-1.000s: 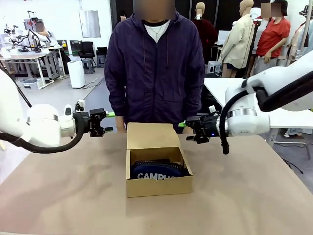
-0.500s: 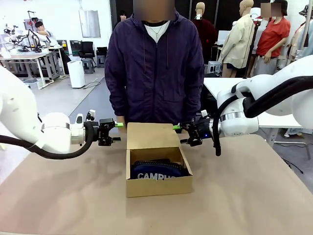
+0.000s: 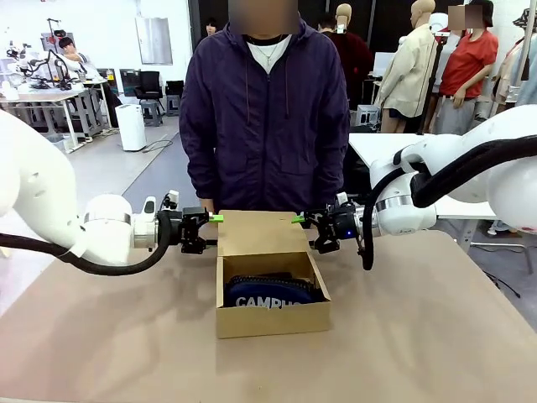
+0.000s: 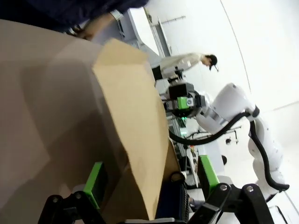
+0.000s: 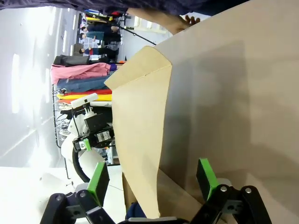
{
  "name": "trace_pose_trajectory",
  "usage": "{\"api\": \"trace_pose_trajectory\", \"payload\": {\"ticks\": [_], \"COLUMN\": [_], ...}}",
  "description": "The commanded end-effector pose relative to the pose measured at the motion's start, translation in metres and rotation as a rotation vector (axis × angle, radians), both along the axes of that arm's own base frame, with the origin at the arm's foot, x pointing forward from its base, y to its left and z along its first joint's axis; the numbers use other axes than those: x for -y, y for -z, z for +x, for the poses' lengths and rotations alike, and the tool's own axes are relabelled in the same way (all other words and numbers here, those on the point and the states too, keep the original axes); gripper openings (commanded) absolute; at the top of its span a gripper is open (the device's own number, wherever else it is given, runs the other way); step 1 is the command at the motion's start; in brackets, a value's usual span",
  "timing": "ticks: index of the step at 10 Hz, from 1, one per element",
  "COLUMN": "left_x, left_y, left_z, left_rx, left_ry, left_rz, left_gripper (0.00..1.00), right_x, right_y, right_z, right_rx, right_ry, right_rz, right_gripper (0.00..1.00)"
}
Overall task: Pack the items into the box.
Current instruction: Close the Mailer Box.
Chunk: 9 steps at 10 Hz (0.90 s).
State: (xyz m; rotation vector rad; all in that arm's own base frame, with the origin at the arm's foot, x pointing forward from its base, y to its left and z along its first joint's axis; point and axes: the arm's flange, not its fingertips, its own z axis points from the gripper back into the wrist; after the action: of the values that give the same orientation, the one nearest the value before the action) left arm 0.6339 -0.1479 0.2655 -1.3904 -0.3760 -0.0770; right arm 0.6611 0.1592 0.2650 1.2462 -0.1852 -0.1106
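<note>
Both of my grippers stand wide apart at the jaws and hold nothing. From the front, my left gripper [image 3: 204, 230] reaches in level from the left side and sits just beside the left edge of the raised flap lid [image 3: 261, 232] of the box [image 3: 273, 317]. My right gripper [image 3: 312, 231] comes in level from the right and sits just beside the flap's right edge, so the flap stands between the two. Whether either green pad touches the cardboard I cannot tell from this view.

Along my left wrist, my green fingers [image 4: 95, 183] rise from the bottom edge with the flap's edge running up between them, and my right arm's gripper [image 4: 183, 103] shows farther off beyond the cardboard. Along my right wrist, my fingers [image 5: 206, 177] likewise straddle the flap's [image 5: 140, 135] other edge, and my left arm's gripper [image 5: 93, 126] shows past it.

The box sits in the middle of the table [image 3: 436, 336], open at the top. Inside it lies the navy blue pouch [image 3: 270, 294], its white "CAMPUS" lettering facing me just above the front wall. What else lies in the box I cannot make out.

A person in a dark purple jacket [image 3: 267, 126] stands at the far side of the table, right behind the box, with a hand [image 5: 189, 19] near the table's far edge.
</note>
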Motion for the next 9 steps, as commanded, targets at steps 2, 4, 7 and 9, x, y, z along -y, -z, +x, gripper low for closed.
{"api": "trace_pose_trajectory", "payload": {"ticks": [2,4,7,9], "left_x": [0.0026,0.0038,0.0064,0.0072], "left_y": [-0.0006,0.0026,0.0044,0.0062], "left_z": [0.0056,0.0049,0.0041,0.0033], "left_rx": [-0.016,-0.017,-0.023,-0.016], "left_ry": [0.071,0.085,0.089,0.087], "left_rz": [-0.006,-0.014,-0.022,-0.025], "left_gripper": [1.00,1.00,0.81,0.43], "right_x": [0.0017,0.0016,0.0009,0.0001], "right_y": [-0.0029,-0.0025,-0.0027,-0.0022], "right_z": [0.0119,0.0122,0.0111,0.0098], "right_rx": [-0.035,-0.042,-0.020,-0.018], "right_ry": [-0.062,-0.079,-0.103,-0.116], "right_rz": [0.060,0.087,0.108,0.110], "right_gripper": [1.00,1.00,0.94,0.75]}}
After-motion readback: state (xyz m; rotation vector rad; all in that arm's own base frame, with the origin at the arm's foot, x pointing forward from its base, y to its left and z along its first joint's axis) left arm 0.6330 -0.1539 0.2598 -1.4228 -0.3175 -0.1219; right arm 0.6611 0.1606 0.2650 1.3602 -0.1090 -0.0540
